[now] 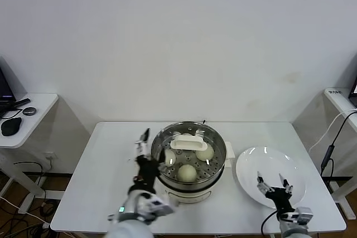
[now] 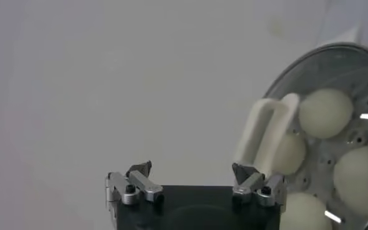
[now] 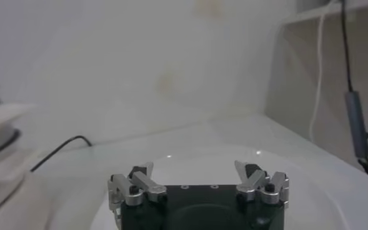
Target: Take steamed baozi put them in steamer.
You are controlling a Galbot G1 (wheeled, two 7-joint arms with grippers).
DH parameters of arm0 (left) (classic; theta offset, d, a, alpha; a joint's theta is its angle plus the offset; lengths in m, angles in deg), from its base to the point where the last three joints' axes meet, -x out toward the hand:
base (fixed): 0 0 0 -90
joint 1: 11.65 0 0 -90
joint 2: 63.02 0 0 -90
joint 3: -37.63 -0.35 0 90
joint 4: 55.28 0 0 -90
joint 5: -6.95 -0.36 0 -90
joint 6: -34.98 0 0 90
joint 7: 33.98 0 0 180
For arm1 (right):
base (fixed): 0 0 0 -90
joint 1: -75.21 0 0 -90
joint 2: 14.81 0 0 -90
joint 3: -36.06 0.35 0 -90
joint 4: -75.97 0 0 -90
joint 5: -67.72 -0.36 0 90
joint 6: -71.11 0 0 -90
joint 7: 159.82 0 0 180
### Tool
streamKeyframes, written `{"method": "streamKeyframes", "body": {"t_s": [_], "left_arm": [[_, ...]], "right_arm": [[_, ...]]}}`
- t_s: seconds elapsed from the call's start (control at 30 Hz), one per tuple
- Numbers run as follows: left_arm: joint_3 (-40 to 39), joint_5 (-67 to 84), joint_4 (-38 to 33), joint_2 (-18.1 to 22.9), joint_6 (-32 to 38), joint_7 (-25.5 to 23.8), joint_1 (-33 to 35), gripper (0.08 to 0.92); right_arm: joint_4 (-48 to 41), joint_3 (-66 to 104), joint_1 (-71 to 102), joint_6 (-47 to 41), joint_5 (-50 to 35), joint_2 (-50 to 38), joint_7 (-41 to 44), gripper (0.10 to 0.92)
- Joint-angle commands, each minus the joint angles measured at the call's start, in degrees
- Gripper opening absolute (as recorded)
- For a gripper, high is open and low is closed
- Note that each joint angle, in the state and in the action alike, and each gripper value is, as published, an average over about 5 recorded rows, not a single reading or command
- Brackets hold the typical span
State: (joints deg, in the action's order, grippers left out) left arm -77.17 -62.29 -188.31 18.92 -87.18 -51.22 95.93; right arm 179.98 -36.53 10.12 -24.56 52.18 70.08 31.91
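The steel steamer stands mid-table with its glass lid and white lid handle on top. Cream-white baozi show through the lid; the handle hides part of the fourth. My left gripper is open and empty, just left of the steamer. In the left wrist view it is beside the lid handle and the baozi. My right gripper is open and empty, low over the bare white plate. In the right wrist view it is above the plate.
The white table carries only the steamer and plate. A side desk with a mouse stands far left. Another desk with hanging cables stands at the right. A black cord runs behind the steamer.
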Motion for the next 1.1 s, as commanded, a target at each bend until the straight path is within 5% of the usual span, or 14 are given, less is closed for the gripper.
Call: {"method": "streamKeyframes", "body": {"t_s": [0.03, 0.67, 1.1], "left_arm": [[32.34, 55.93, 3.38, 0.37, 21.79, 14.82, 14.94, 0.823], [25.93, 60.32, 5.59, 4.18, 25.10, 28.17, 32.73, 0.823], [24.07, 62.60, 1.32, 3.25, 18.72, 27.37, 35.35, 0.823]], "right_arm": [[6.69, -7.98, 5.82, 2.09, 4.42, -0.84, -2.96, 0.823], [13.56, -9.13, 14.18, -1.72, 7.43, -2.07, -5.50, 0.823], [20.11, -8.51, 18.72, -6.38, 7.89, -3.36, -4.39, 0.823]]}}
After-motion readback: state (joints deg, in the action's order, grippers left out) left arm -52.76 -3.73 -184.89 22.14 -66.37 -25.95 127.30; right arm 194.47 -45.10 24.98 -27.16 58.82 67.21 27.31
